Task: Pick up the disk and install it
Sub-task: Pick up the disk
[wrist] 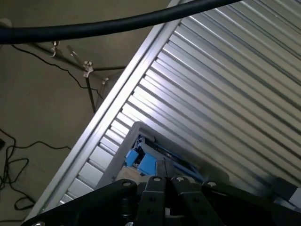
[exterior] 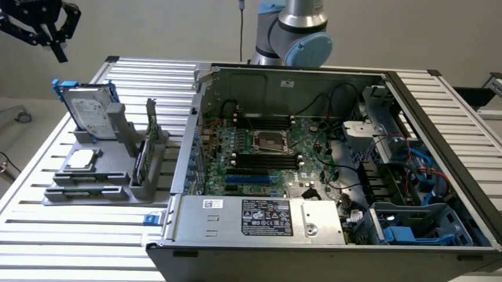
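On my slatted aluminium table [exterior: 70, 241], the silver-grey hard drive in its bright blue plastic carrier [exterior: 90, 111] leans in a grey plastic rack [exterior: 110, 176] beside the open metal computer case [exterior: 290, 79]. It is neither picked up nor installed yet. My black gripper [exterior: 43, 29] hangs above the drive, well apart from it. It is closed.

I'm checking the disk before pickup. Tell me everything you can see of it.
The disk is a silver-grey rectangular drive with a white printed label, framed by a blue plastic carrier. It stands on edge, leaning back, in a grey stand on the slatted table, at the exterior view's left of the open computer case. The gripper hangs above it, apart.
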Action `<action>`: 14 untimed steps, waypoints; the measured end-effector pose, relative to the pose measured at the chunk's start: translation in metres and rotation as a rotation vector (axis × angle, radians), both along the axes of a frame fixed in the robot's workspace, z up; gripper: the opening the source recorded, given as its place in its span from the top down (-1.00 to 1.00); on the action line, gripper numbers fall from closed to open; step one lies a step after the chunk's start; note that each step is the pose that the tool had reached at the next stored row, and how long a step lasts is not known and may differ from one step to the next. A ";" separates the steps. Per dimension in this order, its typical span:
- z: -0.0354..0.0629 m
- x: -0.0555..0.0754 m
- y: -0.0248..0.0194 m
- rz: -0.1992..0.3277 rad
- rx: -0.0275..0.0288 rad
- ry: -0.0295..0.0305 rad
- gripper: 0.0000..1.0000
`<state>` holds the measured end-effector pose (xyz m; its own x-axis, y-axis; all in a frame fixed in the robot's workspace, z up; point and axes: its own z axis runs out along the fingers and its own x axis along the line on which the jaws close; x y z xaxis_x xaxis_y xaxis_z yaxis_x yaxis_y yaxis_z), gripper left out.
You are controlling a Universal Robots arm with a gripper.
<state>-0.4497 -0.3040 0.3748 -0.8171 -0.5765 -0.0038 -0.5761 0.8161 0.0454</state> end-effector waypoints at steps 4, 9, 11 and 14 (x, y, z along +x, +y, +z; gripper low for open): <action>-0.0001 0.000 0.0000 0.074 -0.0004 0.0000 0.79; -0.0001 0.000 0.0000 0.164 -0.0006 0.0000 0.79; -0.0002 0.000 0.0000 0.201 -0.0006 0.0000 0.79; -0.0003 0.000 0.0000 0.255 -0.0006 -0.0001 0.79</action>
